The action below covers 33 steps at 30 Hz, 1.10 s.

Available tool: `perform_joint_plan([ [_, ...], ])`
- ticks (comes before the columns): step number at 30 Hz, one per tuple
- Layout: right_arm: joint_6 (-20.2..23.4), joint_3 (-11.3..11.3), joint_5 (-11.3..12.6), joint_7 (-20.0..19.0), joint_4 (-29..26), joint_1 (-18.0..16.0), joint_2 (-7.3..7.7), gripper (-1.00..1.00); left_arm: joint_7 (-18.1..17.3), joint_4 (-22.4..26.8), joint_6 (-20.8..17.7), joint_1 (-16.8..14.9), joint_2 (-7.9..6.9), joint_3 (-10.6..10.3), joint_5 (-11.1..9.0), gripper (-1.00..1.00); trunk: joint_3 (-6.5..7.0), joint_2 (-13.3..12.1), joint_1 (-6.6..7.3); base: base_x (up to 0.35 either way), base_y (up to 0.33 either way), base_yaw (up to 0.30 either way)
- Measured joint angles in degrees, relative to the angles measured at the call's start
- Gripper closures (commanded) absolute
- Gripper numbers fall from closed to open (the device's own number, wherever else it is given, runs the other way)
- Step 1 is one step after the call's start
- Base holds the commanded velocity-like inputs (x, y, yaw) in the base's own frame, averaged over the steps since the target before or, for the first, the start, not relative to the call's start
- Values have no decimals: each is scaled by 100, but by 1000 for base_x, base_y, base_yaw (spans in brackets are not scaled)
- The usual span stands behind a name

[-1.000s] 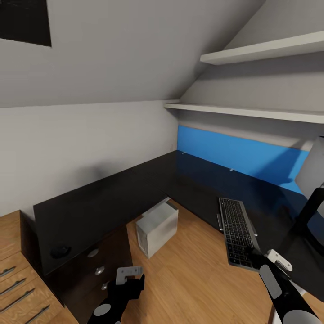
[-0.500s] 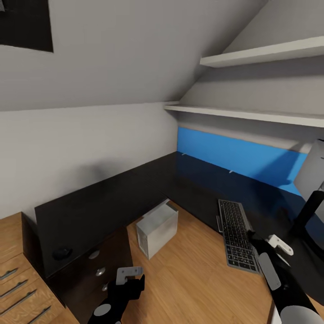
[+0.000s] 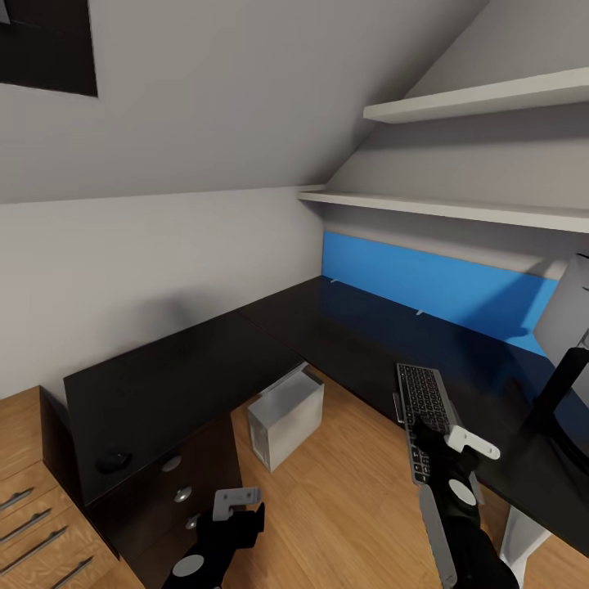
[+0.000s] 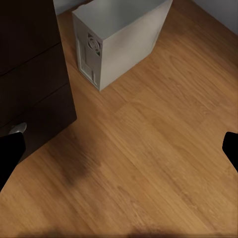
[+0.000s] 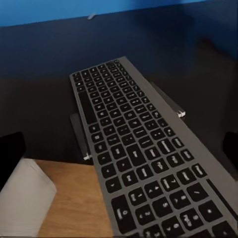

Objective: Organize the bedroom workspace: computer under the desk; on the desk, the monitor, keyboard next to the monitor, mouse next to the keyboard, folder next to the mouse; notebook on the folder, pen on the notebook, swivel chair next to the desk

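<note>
Right hand [image 3: 431, 446] open over keyboard [image 5: 144, 153]

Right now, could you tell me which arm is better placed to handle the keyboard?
The right. The right gripper hangs directly over the keyboard on the black desk, jaws open. The left gripper is low over the wooden floor near the computer.

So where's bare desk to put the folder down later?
The desk is bare between the blue back panel and the keyboard, and along its left wing up to the mouse. It is crowded by the monitor, where the right gripper hangs over the keyboard.
</note>
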<state>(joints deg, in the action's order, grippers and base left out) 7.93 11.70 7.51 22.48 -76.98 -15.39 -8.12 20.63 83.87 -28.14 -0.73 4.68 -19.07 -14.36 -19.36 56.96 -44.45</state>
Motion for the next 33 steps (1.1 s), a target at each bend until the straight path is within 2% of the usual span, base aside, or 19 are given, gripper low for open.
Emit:
perform_joint_plan([
  [5,3,-198,-163,-2,-33,57,-52,-100,0,-1,0,-2,0,0,0,-100,0,0,0,0,0,0],
  [6,3,-599,-198,4,-54,91,-53,-100,0,-1,0,-2,0,-1,-1,-100,0,0,0,0,0,0],
  [9,4,-796,-211,10,-56,101,-42,-100,14,-1,7,-1,-9,0,0,-100,0,0,0,0,0,0],
  [16,4,-810,-213,11,-48,102,-33,-100,33,-1,24,-2,-17,0,2,-100,0,0,-1,-44,14,0],
  [26,5,-811,-206,7,-42,102,-19,-100,35,-1,19,0,-15,0,2,-100,0,0,-3,-261,-11,0],
  [27,9,-804,-171,-46,6,102,-6,-100,28,-1,26,-1,-9,-92,-1,-100,0,1,0,-43,-22,0],
  [31,7,-798,-48,-106,84,102,-4,-100,17,20,26,-2,-3,-126,2,-100,0,0,0,-19,-10,0],
  [33,7,-785,166,-202,168,102,12,-100,21,28,26,-2,4,-150,1,-100,0,0,0,-6,-3,0],
])
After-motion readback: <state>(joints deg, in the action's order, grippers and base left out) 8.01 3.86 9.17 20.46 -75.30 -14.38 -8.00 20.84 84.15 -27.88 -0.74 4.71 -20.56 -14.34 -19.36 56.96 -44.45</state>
